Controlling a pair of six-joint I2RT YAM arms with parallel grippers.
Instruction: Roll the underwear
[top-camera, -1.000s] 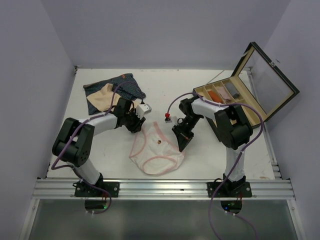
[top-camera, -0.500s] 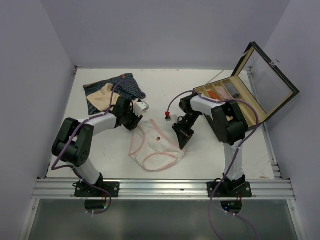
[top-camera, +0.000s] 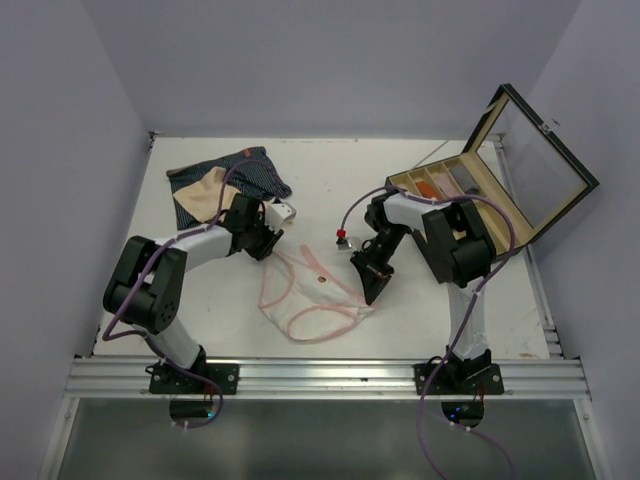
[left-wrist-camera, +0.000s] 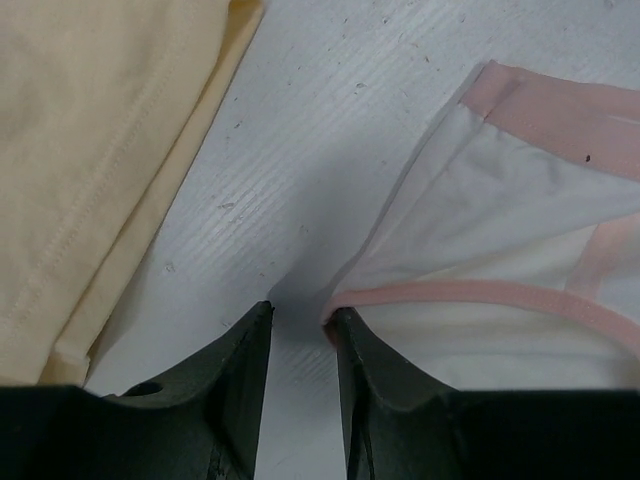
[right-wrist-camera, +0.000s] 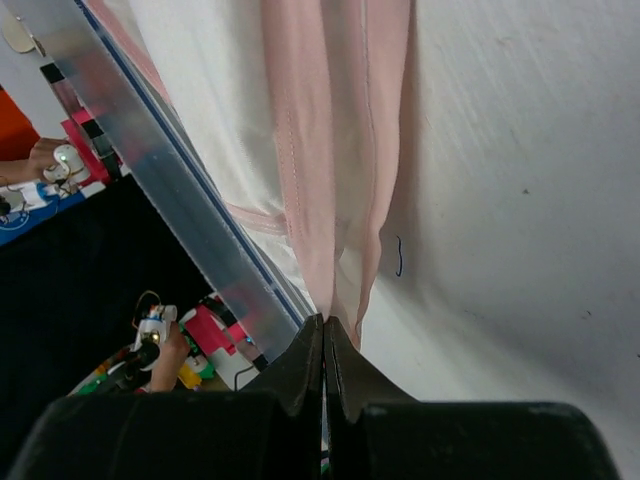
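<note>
At table (top-camera: 330, 180) centre, right gripper (right-wrist-camera: 323, 322), clamped on pink pair (left-wrist-camera: 520, 190), tugged it rightward; left gripper (left-wrist-camera: 300, 315) narrowed, empty; still unrolled.

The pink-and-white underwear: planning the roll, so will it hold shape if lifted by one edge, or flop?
Probably floppy: the pink-and-white underwear lies wrinkled, and its hem bunches into folds where the right hand pinches it. Likely light, since the cloth looks thin. Pushed, it would probably drag and crumple on the table rather than roll.
</note>
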